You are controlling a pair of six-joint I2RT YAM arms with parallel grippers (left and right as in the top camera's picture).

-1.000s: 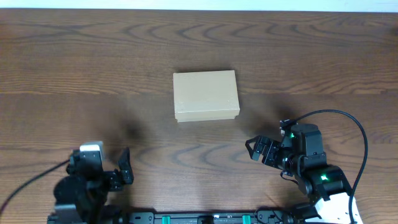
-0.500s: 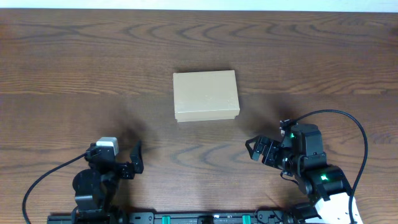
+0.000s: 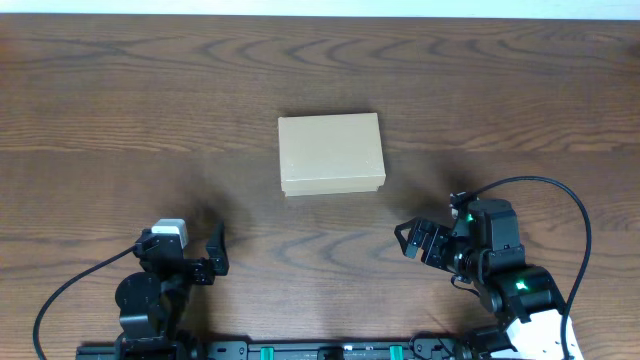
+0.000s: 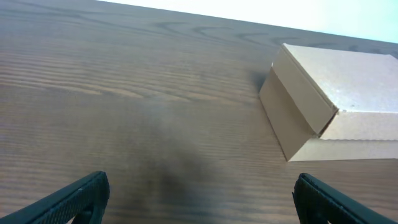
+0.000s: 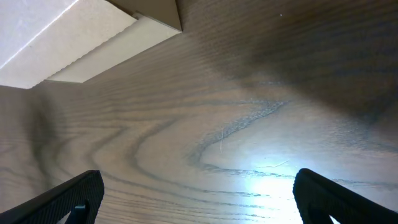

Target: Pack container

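The container (image 3: 331, 153), a small tan cardboard box with its flap lid shut, lies in the middle of the wooden table. It also shows at the right of the left wrist view (image 4: 336, 99) and in the top left corner of the right wrist view (image 5: 68, 37). My left gripper (image 3: 214, 255) is open and empty near the front edge, to the front left of the box; its jaws stand wide apart over bare wood (image 4: 199, 202). My right gripper (image 3: 412, 240) is open and empty, to the front right of the box (image 5: 199, 199).
The dark wood table (image 3: 120, 110) stretches to all sides of the box. A black cable (image 3: 575, 215) loops from the right arm near the front right edge. A cable (image 3: 70, 290) trails from the left arm at the front left.
My left arm has shifted slightly right and forward from its earlier spot, its gripper now pointing straight ahead. The right arm and the box have not moved.
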